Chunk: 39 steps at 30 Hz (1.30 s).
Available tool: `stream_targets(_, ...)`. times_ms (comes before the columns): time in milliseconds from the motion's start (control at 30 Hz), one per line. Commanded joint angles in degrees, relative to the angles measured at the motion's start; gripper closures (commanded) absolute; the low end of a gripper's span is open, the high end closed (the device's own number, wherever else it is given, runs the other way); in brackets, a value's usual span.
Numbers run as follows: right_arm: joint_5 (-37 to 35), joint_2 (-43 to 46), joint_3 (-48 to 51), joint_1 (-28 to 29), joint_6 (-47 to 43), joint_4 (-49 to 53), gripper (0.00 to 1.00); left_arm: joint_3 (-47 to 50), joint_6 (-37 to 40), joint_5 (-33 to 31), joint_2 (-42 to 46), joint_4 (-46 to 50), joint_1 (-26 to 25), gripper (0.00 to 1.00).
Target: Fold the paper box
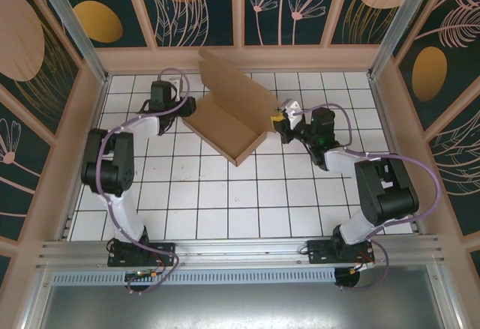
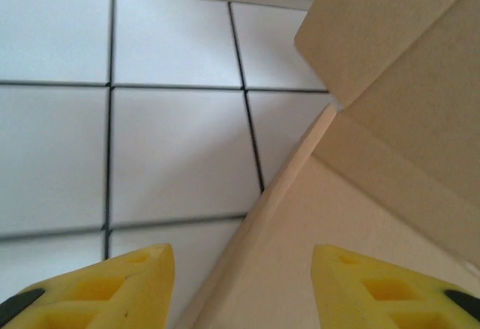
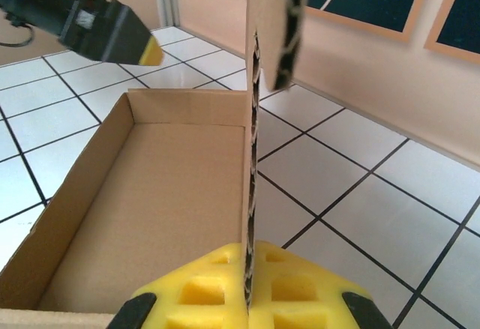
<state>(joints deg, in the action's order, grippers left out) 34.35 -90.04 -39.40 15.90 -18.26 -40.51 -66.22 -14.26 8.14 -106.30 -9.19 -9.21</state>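
I see the paper box far-centre on the tiled table, tray open upward, its long axis running diagonally from far left to near right, with the lid standing along the far long side. My right gripper is clamped on an upright cardboard edge at the box's right end. My left gripper sits at the left corner with its pads spread apart, gripping nothing.

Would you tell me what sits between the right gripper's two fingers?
In the right wrist view, an upright panel of the paper box stands edge-on between the right gripper's yellow pads.
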Motion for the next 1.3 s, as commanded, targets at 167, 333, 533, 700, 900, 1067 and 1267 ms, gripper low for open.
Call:
stream_targets(167,10.2,6.4,4.8,-0.2,-14.3,6.0,0.96,11.9,-2.5,-15.4,17.2,-8.6,1.6,0.47)
stream_targets(333,18.3,10.0,5.2,-2.8,-16.6,8.9,0.97,14.5,-3.3,-14.3,19.1,-11.8,3.9,0.46)
stream_targets(533,21.5,12.6,4.4,-4.3,-20.2,14.8,0.99,19.0,7.8,3.9,19.3,-21.9,5.2,0.44)
stream_targets(700,22.2,13.2,5.1,-4.3,-19.1,13.1,0.99,26.6,15.0,15.9,19.6,-35.5,5.3,0.43)
stream_targets(900,22.3,13.0,5.5,-3.7,-19.7,13.6,0.99,28.6,18.5,15.1,17.2,-42.8,5.8,0.36)
stream_targets(1067,22.4,12.5,5.0,-3.6,-20.3,14.1,1.0,27.3,19.3,20.8,14.6,-44.3,7.5,0.35)
stream_targets(1267,21.6,12.2,4.9,-2.7,-21.3,15.1,1.0,23.8,24.5,25.9,11.7,-42.4,8.3,0.36)
